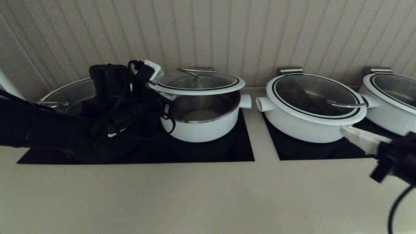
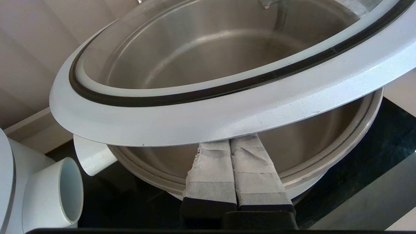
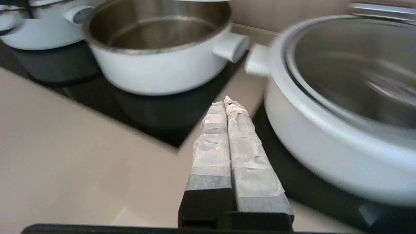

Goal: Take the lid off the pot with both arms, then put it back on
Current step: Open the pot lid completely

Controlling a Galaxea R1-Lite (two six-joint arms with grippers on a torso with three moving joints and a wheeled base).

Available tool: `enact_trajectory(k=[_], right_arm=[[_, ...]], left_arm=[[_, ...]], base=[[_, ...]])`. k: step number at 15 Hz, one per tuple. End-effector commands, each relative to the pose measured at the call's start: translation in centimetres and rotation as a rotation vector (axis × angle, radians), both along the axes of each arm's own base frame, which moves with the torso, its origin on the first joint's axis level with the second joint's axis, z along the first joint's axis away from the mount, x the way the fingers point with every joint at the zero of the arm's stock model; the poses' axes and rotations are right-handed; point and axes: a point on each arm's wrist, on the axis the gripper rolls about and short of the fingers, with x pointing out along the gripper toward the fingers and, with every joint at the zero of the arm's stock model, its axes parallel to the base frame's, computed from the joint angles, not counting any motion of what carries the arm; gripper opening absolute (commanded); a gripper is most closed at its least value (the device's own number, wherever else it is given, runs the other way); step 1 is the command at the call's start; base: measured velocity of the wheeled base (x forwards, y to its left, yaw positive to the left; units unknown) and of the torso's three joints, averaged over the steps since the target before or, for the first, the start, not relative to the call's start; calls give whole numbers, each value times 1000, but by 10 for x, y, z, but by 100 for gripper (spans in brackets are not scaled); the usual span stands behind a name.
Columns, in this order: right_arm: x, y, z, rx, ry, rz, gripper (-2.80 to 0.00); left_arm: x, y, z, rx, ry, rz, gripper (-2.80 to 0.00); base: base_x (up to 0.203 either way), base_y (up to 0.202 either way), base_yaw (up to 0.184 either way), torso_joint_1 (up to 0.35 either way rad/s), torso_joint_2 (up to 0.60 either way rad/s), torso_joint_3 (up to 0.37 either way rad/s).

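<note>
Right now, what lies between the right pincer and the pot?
Only bare counter and black cooktop between the right pincer and pot, per the right wrist view.

The head view looks forward and down across the counter. The left wrist view sits close under the lid [image 2: 227, 107]. The right wrist view looks from farther off; all share the pot [image 1: 203, 120].

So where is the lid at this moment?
In the head view the lid hovers just above the open pot, left of centre, its left edge resting on the shut left claw. The right claw sits away by the wider pot.
</note>
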Motion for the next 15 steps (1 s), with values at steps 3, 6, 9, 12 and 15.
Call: enact_trajectory(k=[3, 6, 9, 12, 15], right_arm=[[-142, -30, -21, 33, -124, -61, -280], [-150, -34, -83, -25, 70, -178, -280], [-149, -36, -118, -82, 315, -262, -280], [-149, -36, -119, -77, 315, -263, -280], [-149, -36, -119, -76, 315, -263, -280]], left_arm=[[-2, 1, 3, -3, -11, -1, -280], [-2, 1, 1, -2, -5, -1, -280], [-1, 0, 2, -2, -7, -2, -280], [0, 0, 0, 0, -3, -2, -280], [0, 0, -1, -1, 0, -2, -280]], base=[[0, 0, 0, 0, 0, 0], [0, 0, 0, 0, 0, 0], [0, 0, 0, 0, 0, 0], [0, 0, 0, 0, 0, 0], [0, 0, 0, 0, 0, 0]])
